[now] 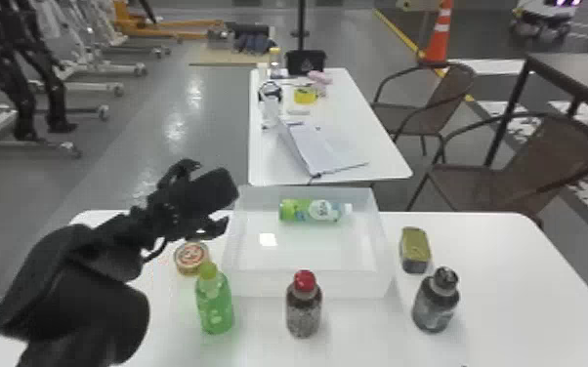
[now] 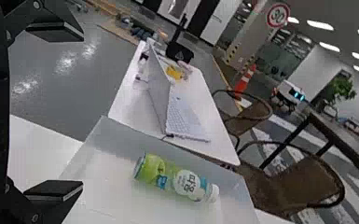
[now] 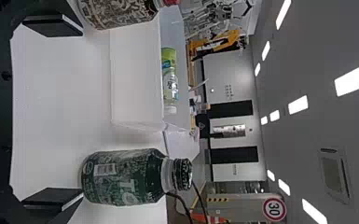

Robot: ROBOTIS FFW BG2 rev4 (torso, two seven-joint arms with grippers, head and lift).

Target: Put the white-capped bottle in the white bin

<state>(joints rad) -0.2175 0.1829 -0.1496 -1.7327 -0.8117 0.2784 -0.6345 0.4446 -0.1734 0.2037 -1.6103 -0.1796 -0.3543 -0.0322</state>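
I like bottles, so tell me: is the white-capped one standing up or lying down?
Lying down. The bottle is on its side in the bin, cap pointing sideways.

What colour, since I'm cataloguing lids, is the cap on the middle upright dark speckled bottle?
The round cap is red, clearest in the head view.

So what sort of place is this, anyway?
Probably a robotics lab or an indoor test hall. Black machine legs stand among the wheeled frames, and a traffic cone and a round road sign suggest a marked-out practice area.
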